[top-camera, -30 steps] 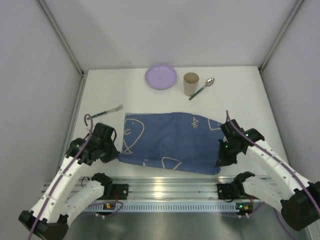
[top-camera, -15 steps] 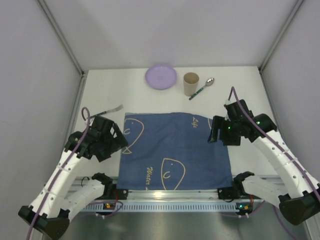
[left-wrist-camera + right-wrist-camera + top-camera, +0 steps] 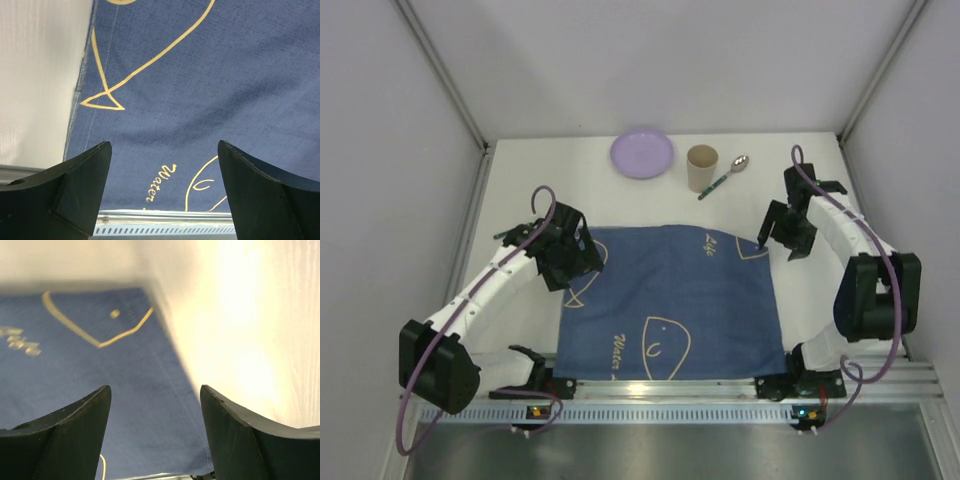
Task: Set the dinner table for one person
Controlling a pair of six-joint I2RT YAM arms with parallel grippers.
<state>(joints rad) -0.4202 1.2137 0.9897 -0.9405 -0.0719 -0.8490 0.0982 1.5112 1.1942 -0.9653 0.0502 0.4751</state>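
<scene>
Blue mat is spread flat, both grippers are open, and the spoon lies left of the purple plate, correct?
Not quite. The top external view shows the spoon to the right of the purple plate, just beyond the cup. The rest holds.

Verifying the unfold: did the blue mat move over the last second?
Yes. The blue mat spread toward the aluminium rail: its near edge now reaches it, while its far edge stayed put below the cup.

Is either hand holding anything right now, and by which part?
Nothing is held. The left hand and the right hand are both open, fingers apart above the blue mat.
</scene>
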